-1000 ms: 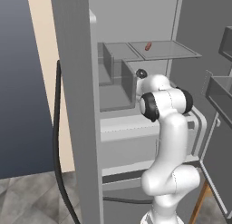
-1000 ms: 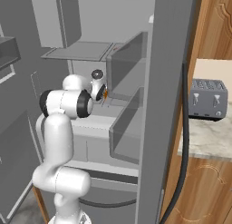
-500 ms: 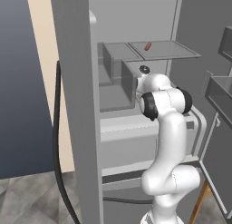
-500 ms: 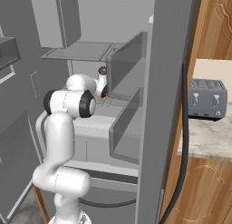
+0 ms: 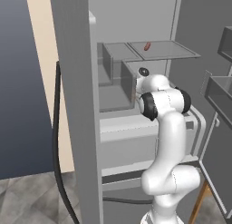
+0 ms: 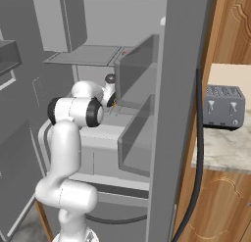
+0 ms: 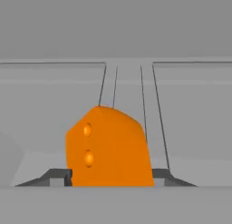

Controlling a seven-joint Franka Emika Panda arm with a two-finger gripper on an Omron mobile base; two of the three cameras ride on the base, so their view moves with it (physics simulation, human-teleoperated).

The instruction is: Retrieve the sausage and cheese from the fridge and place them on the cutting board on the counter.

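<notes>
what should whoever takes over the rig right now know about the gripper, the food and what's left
Gripper: reaching into the open fridge, fingertips on either side of the cheese; a firm grip can't be confirmed.
Sausage: lying on the upper fridge shelf, untouched.
Done: arm reached the cheese.
Left: secure and lift the cheese, carry it to the cutting board, then fetch the sausage.

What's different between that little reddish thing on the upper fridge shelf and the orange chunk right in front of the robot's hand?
The sausage is reddish-brown, slim and rounded; the cheese is bright orange, blocky and angled, with two small round dimples. The sausage lies alone on an upper shelf, well above the arm; the cheese sits between the gripper fingertips, on a lower level. In the left base view the sausage looks tiny; the cheese looms large in the hand view. Both are inside the fridge.
</notes>
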